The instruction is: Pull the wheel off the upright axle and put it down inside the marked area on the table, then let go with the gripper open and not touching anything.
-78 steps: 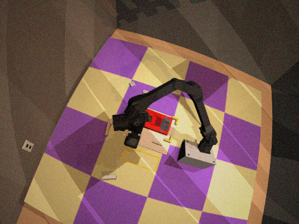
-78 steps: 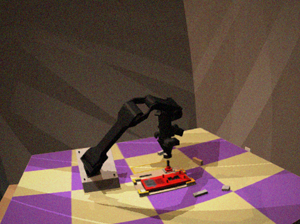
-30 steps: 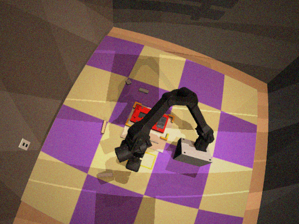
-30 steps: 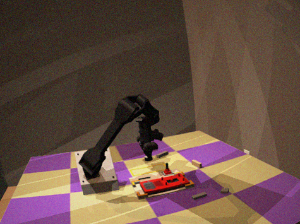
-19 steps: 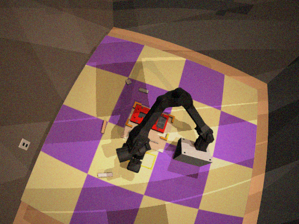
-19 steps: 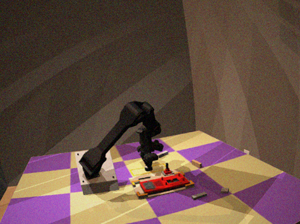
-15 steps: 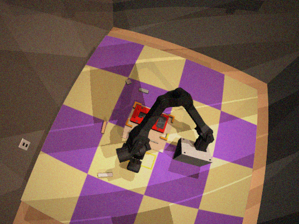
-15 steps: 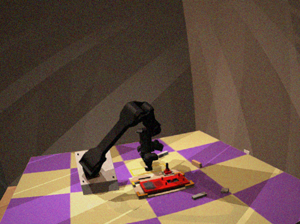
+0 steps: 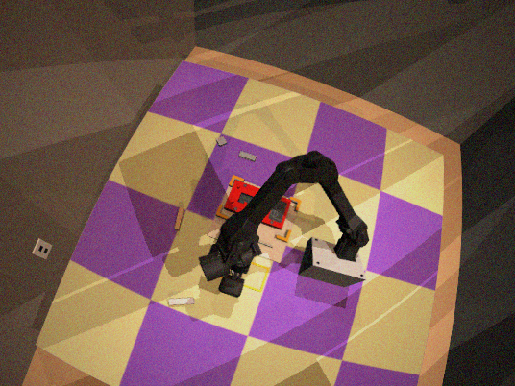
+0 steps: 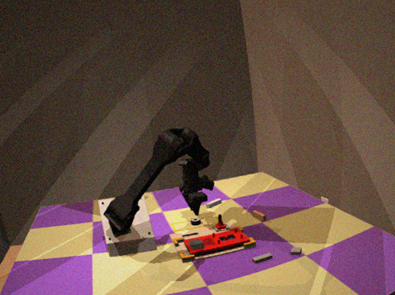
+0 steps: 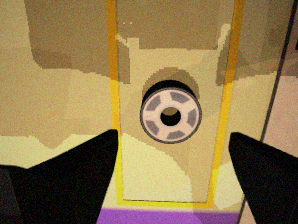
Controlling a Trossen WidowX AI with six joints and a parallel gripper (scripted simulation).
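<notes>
The jaws stand spread and pinch nothing, hanging above the wheel [image 11: 170, 116] with a fingertip [image 11: 95, 155] on either side and clear of it. The wheel lies flat on the bench [image 11: 60, 110] directly below them, inside the yellow-outlined marked area [image 11: 114, 100]. The red axle [image 10: 220, 221] stands off to one side.

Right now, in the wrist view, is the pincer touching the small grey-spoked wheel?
No: the small grey-spoked wheel lies flat inside the yellow-outlined rectangle, with both dark fingers apart from it.
</notes>
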